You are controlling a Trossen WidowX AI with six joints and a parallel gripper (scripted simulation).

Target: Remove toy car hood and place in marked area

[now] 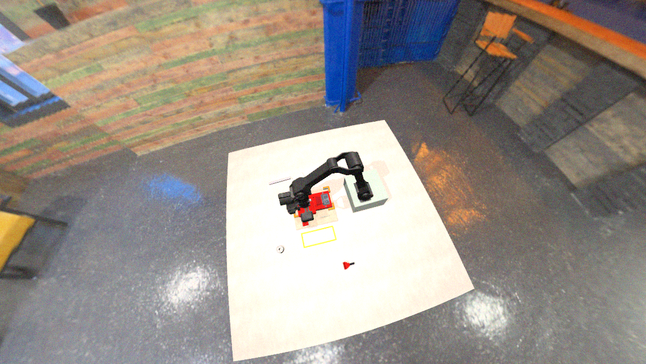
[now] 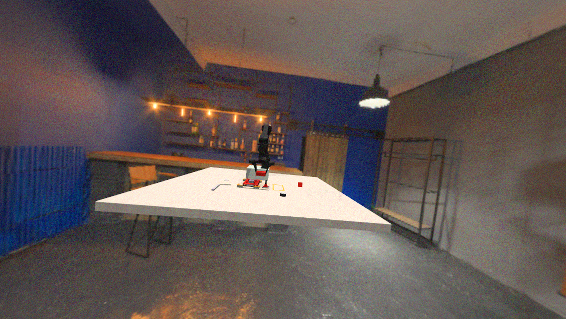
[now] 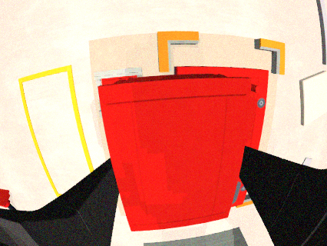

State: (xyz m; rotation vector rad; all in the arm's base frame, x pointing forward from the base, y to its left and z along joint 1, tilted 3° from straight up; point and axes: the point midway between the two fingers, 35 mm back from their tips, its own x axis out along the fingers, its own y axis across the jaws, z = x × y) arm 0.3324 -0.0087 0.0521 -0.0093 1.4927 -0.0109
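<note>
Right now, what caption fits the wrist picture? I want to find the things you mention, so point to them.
Black jaws grip a flat red plastic-looking hood (image 3: 176, 154) above the red toy car (image 3: 262, 86).
</note>
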